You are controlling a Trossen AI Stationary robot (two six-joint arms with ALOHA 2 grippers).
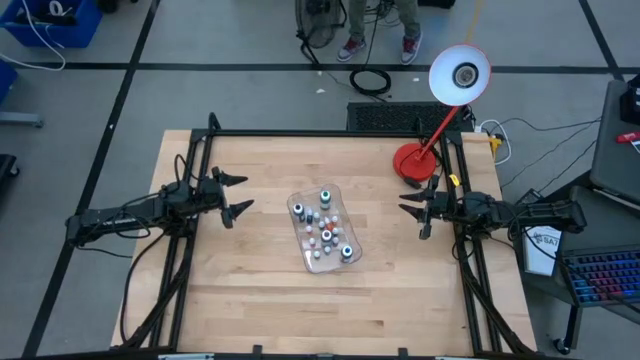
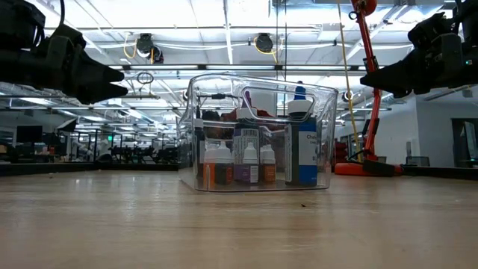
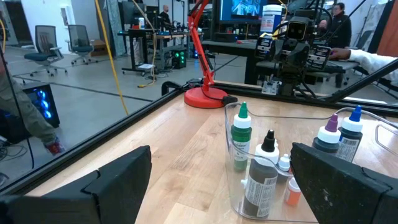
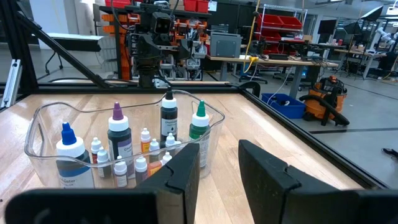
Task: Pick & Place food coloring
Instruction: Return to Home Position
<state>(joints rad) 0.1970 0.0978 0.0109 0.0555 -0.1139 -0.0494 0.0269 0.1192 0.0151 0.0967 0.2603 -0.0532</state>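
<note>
A red desk lamp (image 1: 411,160) is standing on the far right part of the wooden table (image 1: 260,290), its white shade reaching out past the table's far edge. A black metal frame is running along the table's sides. The lamp's base is sitting near the right gripper (image 1: 406,196), just beyond it.

The left gripper (image 1: 243,194) is hanging above the left half of the table and the right gripper above the right half. Both are pointing inward, with their fingers spread and gripping nothing. Each is keeping well apart from the clear plastic bin (image 2: 224,93), which is sitting between them at the middle of the table, slightly askew to its edges.

The tabletop is showing pale planks. Around it a workshop floor is spreading out with taped lines and a coiled cable. A person's shoes (image 1: 352,46) are showing beyond the far edge, and a backlit keyboard (image 1: 605,275) is lying on a desk to the right. Ceiling lights and benches are filling the room behind.

The food coloring bottles (image 1: 326,224) are all standing upright inside the bin. Among the taller ones are a green-capped bottle (image 4: 198,127), a black-capped dark bottle (image 4: 168,118), a purple-capped bottle (image 4: 118,134) and a blue-capped dark bottle (image 4: 71,155). The small bottles (image 4: 144,142), with white caps and coloured bodies, are crowding around them.
</note>
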